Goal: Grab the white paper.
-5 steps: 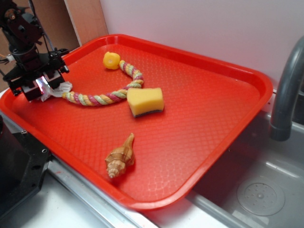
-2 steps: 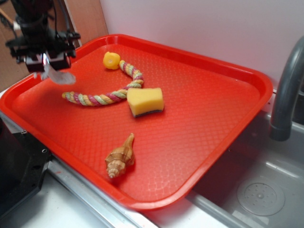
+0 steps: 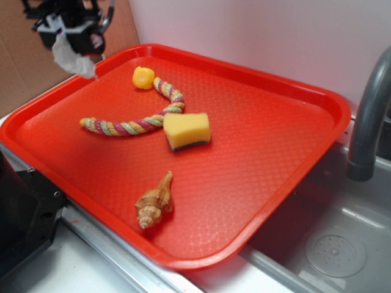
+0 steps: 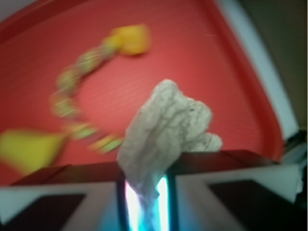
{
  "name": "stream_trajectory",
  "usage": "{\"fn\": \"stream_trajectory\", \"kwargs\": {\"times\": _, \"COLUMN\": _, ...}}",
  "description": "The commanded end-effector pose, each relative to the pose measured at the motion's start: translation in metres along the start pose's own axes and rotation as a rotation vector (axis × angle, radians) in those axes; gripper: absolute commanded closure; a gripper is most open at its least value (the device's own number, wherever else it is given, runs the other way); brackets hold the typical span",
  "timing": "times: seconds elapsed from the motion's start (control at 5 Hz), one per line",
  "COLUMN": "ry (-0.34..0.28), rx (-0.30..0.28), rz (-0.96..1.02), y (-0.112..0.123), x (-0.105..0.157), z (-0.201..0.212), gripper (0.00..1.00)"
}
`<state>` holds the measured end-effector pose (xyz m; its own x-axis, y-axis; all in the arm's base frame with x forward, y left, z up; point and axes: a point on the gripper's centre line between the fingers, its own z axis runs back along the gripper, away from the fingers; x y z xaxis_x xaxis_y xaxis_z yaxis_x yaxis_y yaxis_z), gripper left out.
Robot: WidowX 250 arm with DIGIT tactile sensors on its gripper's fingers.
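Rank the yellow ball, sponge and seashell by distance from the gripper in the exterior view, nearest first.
From the gripper, shut on the white paper:
1. Yellow ball, at the tray's back, by the rope end.
2. Yellow sponge, mid-tray.
3. Seashell, near the tray's front edge.

Behind me, a plain white wall fills the upper right; brown board sits upper left; grey faucet and sink occupy the right edge.
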<state>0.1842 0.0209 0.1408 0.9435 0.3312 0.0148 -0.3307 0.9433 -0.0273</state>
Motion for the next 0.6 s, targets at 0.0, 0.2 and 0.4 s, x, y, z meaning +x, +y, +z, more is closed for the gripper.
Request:
{"fn": "stream_trajectory", "kwargs": {"times": 0.0, "ry": 0.039, "rx": -0.072, "rz": -0.301, "y": -0.014, "x": -0.021, "z": 0.039, "gripper": 1.00}}
{"fn": "stream_trajectory", "kwargs": {"times": 0.2, "ry": -0.004, "rx": -0.047, "rz": -0.291, "y": -0.012, "x": -0.032, "z": 0.047, "gripper": 1.00}}
{"fn": "stream_trajectory", "kwargs": {"times": 0.4, "ry": 0.005, "rx": -0.025, "rz": -0.267, "y": -0.006, "x": -0.028, "z": 0.045, "gripper": 1.00}}
